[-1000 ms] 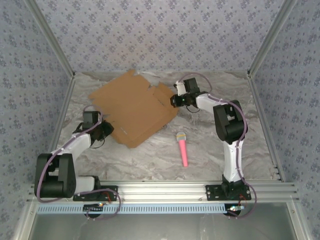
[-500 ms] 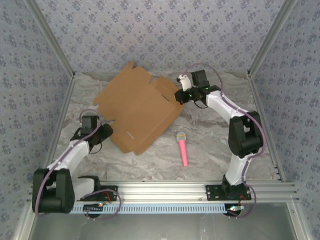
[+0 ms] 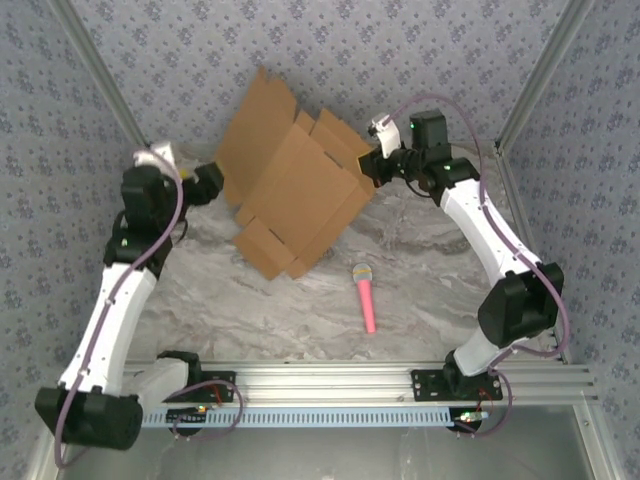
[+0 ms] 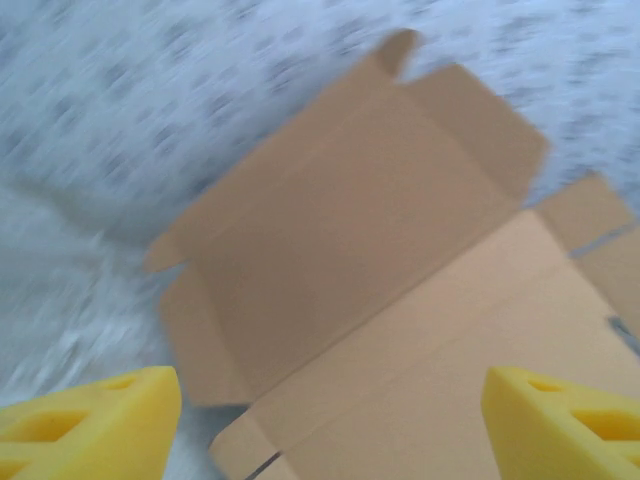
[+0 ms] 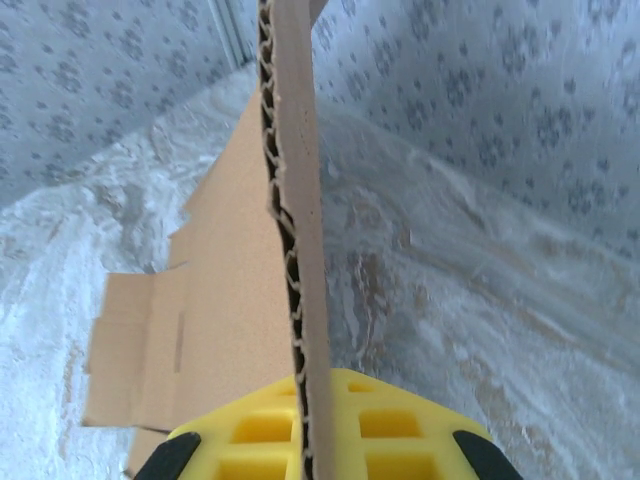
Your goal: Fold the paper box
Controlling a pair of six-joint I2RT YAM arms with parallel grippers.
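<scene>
The paper box is a flat brown die-cut sheet with flaps, tilted up off the table toward the back wall. My right gripper is shut on its right edge. In the right wrist view the corrugated edge of the sheet runs straight up from between the yellow pads of the right gripper. My left gripper is raised at the sheet's left edge and stands open. In the left wrist view the creased panels of the sheet lie ahead of the left gripper, whose yellow fingers are wide apart.
A pink toy microphone lies on the marble tabletop in front of the sheet. Patterned walls close in the back and both sides. An aluminium rail runs along the near edge.
The right arm has lifted the sheet from flat on the table to steeply tilted. The left gripper has opened and risen from the sheet's near-left corner to its upper-left edge.
</scene>
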